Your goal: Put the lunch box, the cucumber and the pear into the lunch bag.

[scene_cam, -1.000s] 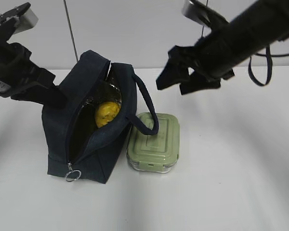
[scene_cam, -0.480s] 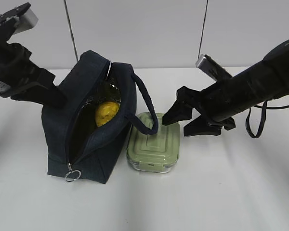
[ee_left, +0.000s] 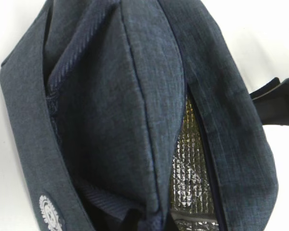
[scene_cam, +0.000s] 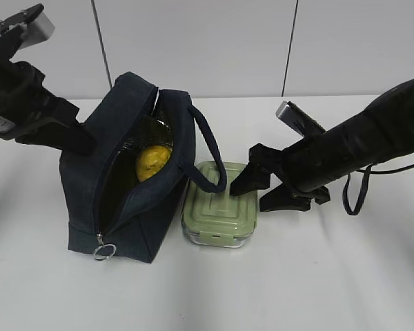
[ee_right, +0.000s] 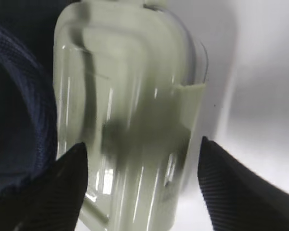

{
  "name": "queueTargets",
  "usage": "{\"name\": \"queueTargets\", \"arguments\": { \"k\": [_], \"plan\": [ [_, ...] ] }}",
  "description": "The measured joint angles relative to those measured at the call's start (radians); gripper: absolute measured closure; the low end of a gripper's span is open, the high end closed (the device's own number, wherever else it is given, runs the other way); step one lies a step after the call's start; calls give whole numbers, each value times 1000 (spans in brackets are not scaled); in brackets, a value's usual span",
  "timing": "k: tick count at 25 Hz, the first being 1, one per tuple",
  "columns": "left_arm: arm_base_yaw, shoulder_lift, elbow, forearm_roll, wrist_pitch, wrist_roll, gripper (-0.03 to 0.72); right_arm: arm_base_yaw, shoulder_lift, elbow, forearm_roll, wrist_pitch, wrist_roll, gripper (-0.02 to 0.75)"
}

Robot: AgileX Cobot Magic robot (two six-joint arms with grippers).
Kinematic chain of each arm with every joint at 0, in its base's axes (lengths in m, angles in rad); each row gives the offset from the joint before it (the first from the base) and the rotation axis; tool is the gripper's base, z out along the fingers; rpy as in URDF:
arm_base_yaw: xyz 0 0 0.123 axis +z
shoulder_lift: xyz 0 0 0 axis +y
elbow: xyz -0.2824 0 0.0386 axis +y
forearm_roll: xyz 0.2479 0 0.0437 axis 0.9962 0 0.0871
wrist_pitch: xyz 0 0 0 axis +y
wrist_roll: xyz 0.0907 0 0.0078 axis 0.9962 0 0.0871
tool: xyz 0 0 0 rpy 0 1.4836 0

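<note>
I see a plain white table (scene_cam: 345, 276) under everything. Behind it stands a pale grey wall (scene_cam: 207, 41), with two thin dark vertical seams (scene_cam: 100, 41) between its panels.

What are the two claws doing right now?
Left claw: shut, holding the edge of the lunch bag.
Right claw: open, holding nothing, at the lunch box.

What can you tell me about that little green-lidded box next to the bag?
The lunch box is a small rounded rectangle with a clear body and a pale green clip-on lid with raised ridges. It lies flat and closed on the white table, against the lunch bag, whose handle loop drapes over its lid. The right end effector straddles its right edge, jaws open.
</note>
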Motion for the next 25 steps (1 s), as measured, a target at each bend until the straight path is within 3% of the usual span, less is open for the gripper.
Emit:
{"name": "queueTargets", "arguments": {
  "k": [9,14,17,25],
  "plan": [
    [0,0,0,0,1,0,667,0,47,0,77,0,-94,216],
    [0,0,0,2,1,0,667,0,57,0,112,7,-119,297],
    [0,0,0,3,2,0,667,-2,65,0,137,23,-121,393],
    [0,0,0,5,4,0,667,-5,68,0,145,28,-127,472]
  ]
}}
